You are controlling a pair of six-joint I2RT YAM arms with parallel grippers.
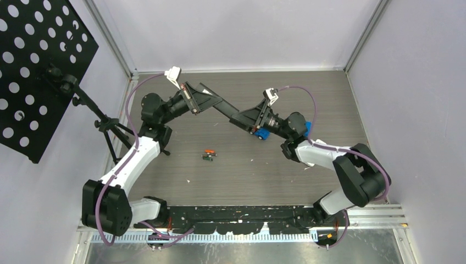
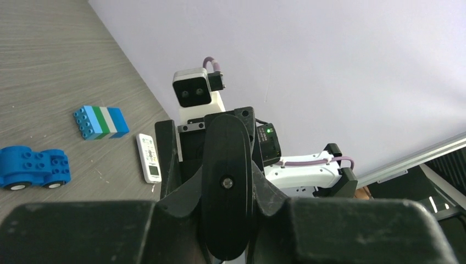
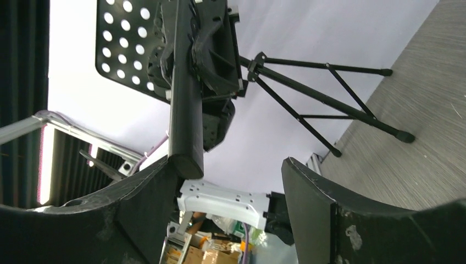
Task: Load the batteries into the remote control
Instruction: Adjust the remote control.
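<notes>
Above the middle of the desk (image 1: 286, 176), the two arms meet around a long black bar that we take to be the remote (image 1: 226, 111), though neither wrist view shows buttons or a battery bay clearly enough to be sure. The left claw (image 1: 215, 103) is clamped on one end and holds it in the air. The right claw (image 3: 231, 168) stands apart at the other end, with the bar's tip between its fingers and against one of them, the other finger well clear.

The batteries (image 1: 209, 155) lie in a small cluster on the desk, nearer the arm bases, well apart from both claws. One is orange-red and the others are dark.

We judge the step in hand to be readying the remote, either a handover or a regrasp, with nothing loaded yet. The next move calls for the right claw to close squarely on the free end without twisting the bar out of the left grip. Then the battery bay must be turned to face up before any battery is fetched.
</notes>
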